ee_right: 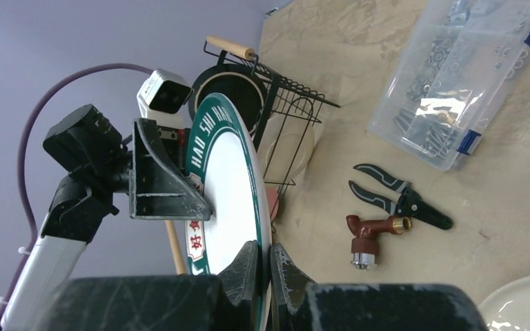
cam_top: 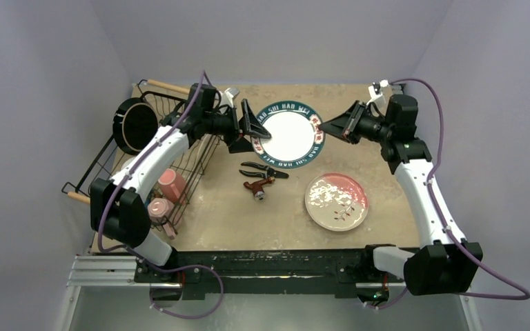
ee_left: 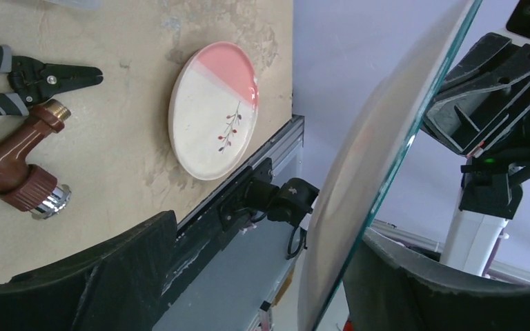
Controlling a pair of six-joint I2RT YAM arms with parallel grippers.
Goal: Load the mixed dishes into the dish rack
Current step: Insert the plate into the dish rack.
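Though unseen overhead, a clear box [ee_right: 455,83] shows past the plate [ee_right: 231,200].

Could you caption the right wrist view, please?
Right end effector shut on the teal-rimmed plate, left end effector open around it.

The left arm [cam_top: 153,153] and right arm [cam_top: 419,181] stretch forward and bend inward, wrists facing each other. The right gripper [cam_top: 324,126] pinches the teal-rimmed plate [cam_top: 290,136] between closed jaws. The left gripper [cam_top: 257,129] holds its jaws spread around the opposite edge.

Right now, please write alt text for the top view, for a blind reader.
The right tool grips a teal-rimmed white plate by its rim; the open left tool straddles the opposite rim. The dish rack stands to the left.
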